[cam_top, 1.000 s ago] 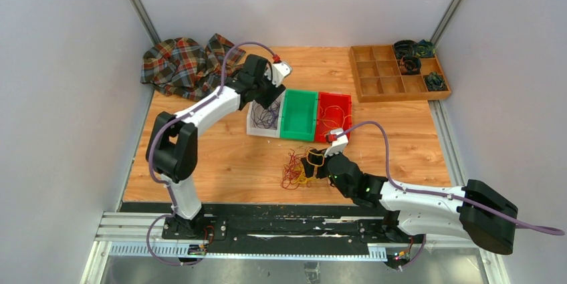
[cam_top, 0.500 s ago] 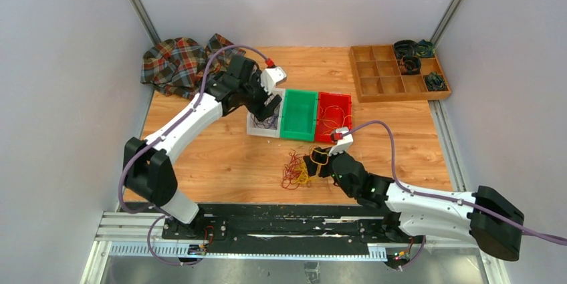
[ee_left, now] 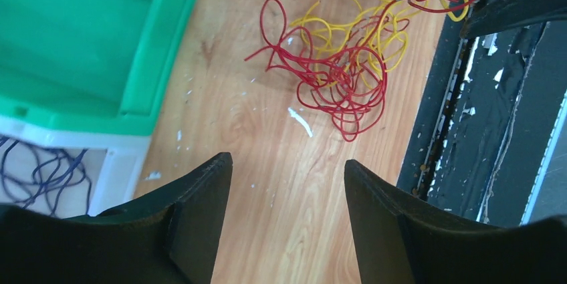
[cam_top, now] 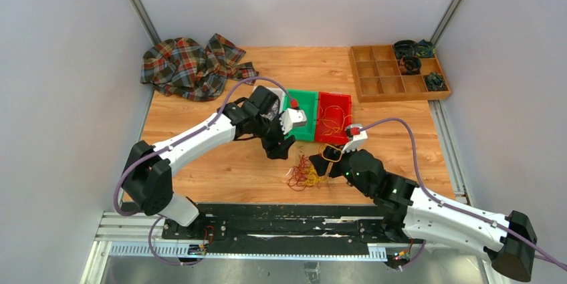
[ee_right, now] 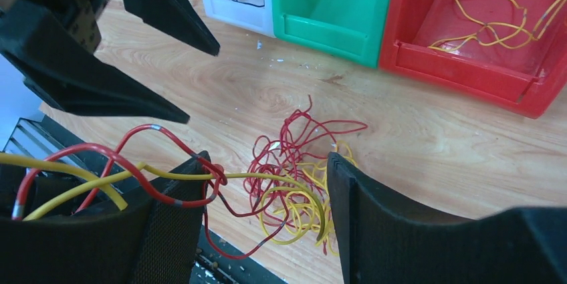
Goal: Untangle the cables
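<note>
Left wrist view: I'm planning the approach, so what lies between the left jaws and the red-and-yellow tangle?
Bare wooden table, apart from one small white scrap, up to the tangle. The left wrist view shows it.

Left arm [cam_top: 194, 140] stretched from the table's [cam_top: 220, 170] near-left corner toward the middle, wrist tipped down, left gripper [cam_top: 281, 152] hanging with jaws spread wide. Right arm [cam_top: 434, 207] lay low along the near edge, right gripper [cam_top: 322, 164] facing the left one, jaws parted too, the two near each other.
</note>
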`<action>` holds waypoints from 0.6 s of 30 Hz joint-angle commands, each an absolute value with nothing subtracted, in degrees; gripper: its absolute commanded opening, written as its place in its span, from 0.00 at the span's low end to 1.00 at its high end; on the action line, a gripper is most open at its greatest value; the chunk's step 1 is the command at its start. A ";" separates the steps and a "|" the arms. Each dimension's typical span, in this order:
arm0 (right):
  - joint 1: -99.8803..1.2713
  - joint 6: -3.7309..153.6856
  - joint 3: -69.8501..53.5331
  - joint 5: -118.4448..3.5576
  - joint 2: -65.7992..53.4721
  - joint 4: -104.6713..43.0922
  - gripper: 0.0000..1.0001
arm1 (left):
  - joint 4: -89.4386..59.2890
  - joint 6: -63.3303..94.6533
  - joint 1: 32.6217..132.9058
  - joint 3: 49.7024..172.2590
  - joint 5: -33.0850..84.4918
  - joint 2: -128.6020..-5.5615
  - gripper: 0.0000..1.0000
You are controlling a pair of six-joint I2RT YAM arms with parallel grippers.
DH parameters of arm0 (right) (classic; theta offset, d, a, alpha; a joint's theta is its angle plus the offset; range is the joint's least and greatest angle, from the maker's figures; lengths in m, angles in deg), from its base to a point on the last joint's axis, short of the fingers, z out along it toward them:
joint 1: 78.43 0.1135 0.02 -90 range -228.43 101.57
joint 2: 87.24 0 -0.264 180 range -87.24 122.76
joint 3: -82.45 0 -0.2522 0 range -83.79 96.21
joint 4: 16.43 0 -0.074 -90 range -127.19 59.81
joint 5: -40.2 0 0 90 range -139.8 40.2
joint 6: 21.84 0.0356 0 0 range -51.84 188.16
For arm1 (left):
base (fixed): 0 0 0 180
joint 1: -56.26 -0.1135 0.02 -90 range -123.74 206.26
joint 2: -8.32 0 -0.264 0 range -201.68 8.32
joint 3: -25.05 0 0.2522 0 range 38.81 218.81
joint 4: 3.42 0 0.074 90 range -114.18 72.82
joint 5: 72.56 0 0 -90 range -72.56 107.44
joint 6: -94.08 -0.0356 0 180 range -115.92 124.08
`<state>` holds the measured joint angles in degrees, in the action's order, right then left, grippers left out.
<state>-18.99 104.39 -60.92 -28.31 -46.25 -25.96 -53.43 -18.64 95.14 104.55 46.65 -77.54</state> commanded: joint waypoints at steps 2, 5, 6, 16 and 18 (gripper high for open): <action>-21.05 106.88 -56.35 -32.54 -49.24 -37.93 0.65 | -47.35 -18.22 98.53 102.44 48.69 -79.98 0.67; -22.20 108.18 -55.66 -35.07 -49.71 -41.21 0.65 | -44.25 -17.12 100.29 102.21 49.00 -82.06 0.67; -22.38 108.69 -55.63 -35.57 -49.64 -41.87 0.65 | -43.14 -16.42 100.71 102.07 49.30 -82.74 0.68; -23.85 111.97 -55.46 -41.21 -48.94 -44.95 0.64 | -26.10 -2.59 101.76 98.03 53.26 -88.61 0.67; -24.01 111.70 -54.92 -42.00 -49.24 -45.96 0.63 | -24.37 -1.96 102.23 97.44 52.74 -89.61 0.62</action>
<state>-23.06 110.53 -57.05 -39.28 -48.37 -42.84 -32.64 -6.86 101.30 98.51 50.61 -87.77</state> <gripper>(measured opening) 0.636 0.653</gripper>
